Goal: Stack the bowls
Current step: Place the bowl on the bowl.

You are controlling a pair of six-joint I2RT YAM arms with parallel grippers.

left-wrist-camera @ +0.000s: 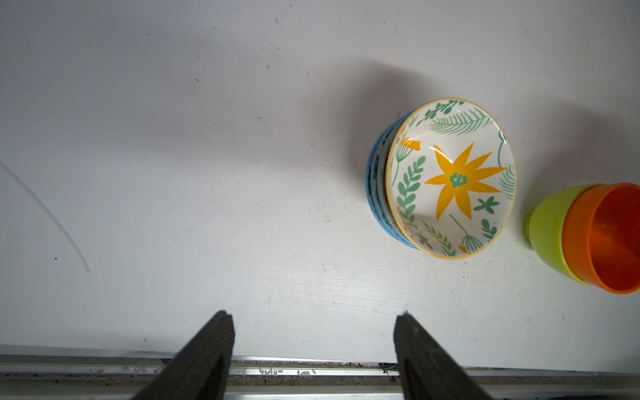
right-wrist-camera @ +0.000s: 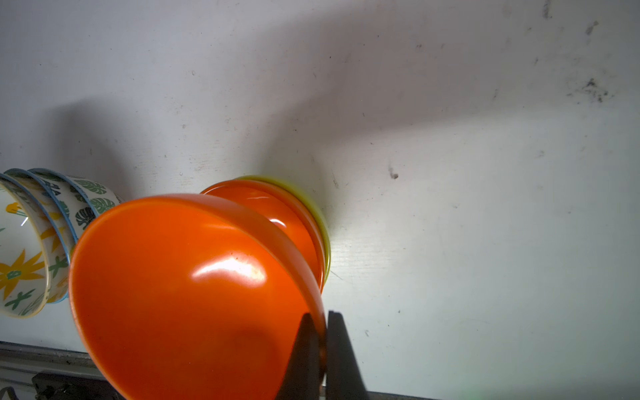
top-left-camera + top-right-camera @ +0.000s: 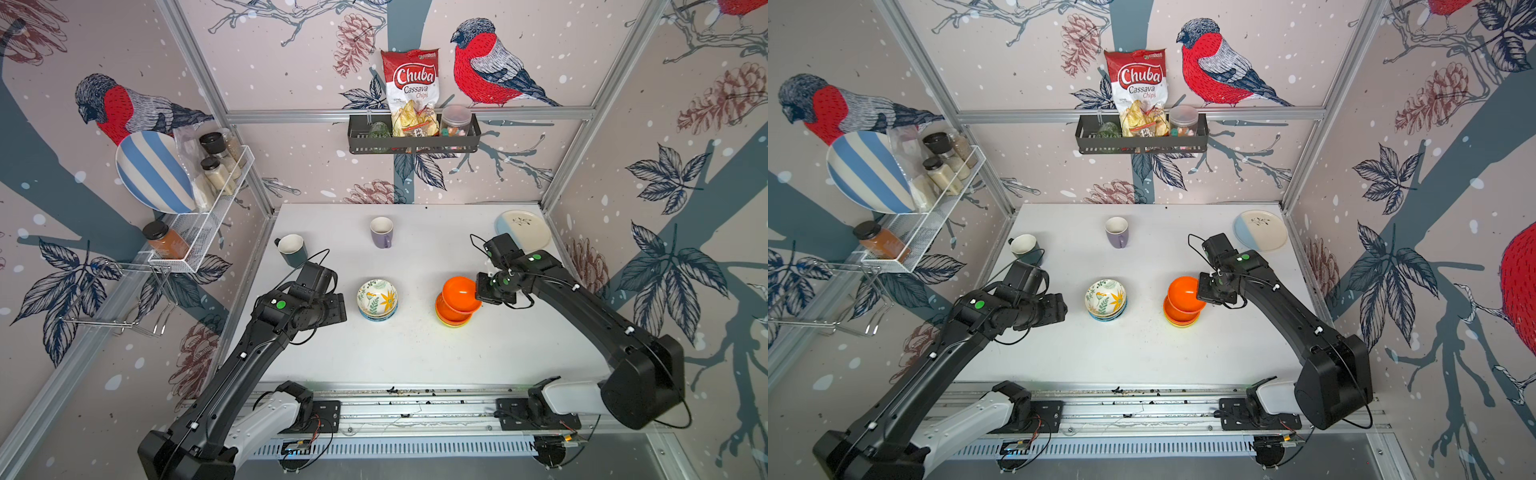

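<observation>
Right hand (image 2: 319, 317) pinches the tilted orange bowl (image 3: 459, 293) by its rim over the orange-and-lime stack (image 3: 453, 319) — the floral stack (image 3: 377, 299) stands apart, nearer the spread, empty left hand (image 1: 313, 315).

Tilted orange bowl (image 3: 459, 294) over orange-green stack (image 3: 453, 320), beside patterned stack (image 3: 377, 298).

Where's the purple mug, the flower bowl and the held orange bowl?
purple mug (image 3: 382, 241), in a top view, on its outer side.
flower bowl (image 1: 453, 178), left wrist view, on the yellow flower.
orange bowl (image 3: 1185, 293), in a top view, on its inside.
</observation>
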